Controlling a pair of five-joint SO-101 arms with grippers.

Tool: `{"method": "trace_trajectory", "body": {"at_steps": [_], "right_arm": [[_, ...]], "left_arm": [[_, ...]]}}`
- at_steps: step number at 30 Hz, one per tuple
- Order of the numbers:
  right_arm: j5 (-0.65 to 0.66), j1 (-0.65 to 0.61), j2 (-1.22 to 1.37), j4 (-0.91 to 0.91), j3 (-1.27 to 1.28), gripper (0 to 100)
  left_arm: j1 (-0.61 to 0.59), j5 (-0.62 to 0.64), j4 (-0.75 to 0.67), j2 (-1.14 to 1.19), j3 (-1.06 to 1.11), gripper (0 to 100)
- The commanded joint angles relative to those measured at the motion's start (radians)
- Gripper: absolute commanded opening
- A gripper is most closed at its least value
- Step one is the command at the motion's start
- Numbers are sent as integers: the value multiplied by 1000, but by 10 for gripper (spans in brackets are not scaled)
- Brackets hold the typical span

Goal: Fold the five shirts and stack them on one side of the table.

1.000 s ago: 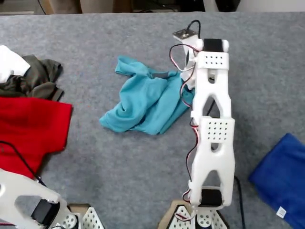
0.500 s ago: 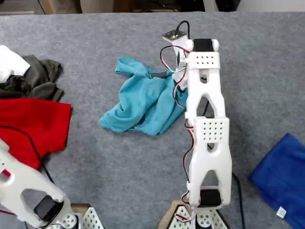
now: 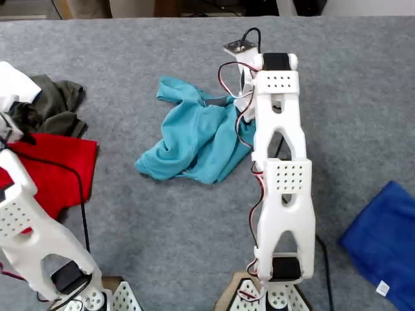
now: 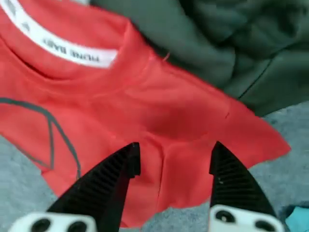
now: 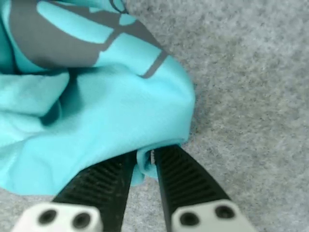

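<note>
Item: teal shirt (image 3: 194, 139), crumpled, unfolded, at mid-worktop; its long axis runs roughly from the far side towards the near side, with a slight slant.
Surface: grey worktop (image 3: 162, 220).
Right tool (image 5: 145, 159): jaws almost together, nipping a small fold at the hem edge of the teal shirt (image 5: 96, 121); cloth shows between the two black fingers.
Key relation: the nipped edge is the shirt's side towards the right arm; the bulk of the cloth spreads away from the tool towards the left arm's side. Any pull to spread the shirt would probably have to run outward, away from that bulk.
Right arm (image 3: 282, 168): stretched far forward from its base, nearly straight, wrist at the shirt's far right corner; it is much the nearer arm to this shirt.
Left tool (image 4: 175, 152): jaws wide apart, holding nothing, poised above the red shirt (image 4: 145, 111) near its shoulder.
Left arm (image 3: 26, 227): bent, at the worktop's left edge, over the red shirt (image 3: 58, 165).
Other stock: dark green shirt (image 3: 52, 103) bunched just beyond the red one, touching it; white garment (image 3: 13, 84) at the far left, against the green; blue shirt (image 3: 382, 240) at the near right, apparently already folded.
Stage, as judged: one shirt done, teal in hand, three waiting.
</note>
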Motion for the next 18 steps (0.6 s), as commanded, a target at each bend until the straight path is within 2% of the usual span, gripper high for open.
{"method": "trace_trajectory", "body": {"at_steps": [1,6,10,13,18], "right_arm": [[-9,-19,2,-21,-10,5],[-11,-22,13,-40,-10,5],[-11,-19,10,-43,-10,5],[-11,-21,13,-44,-10,5],[-11,-19,10,-46,-10,5]], "left_arm": [[3,15,-83,-90,147,235],[3,17,-364,-94,397,197],[3,15,-583,-94,502,109],[3,9,-664,-90,503,13],[-52,9,-674,-128,408,19]]}}
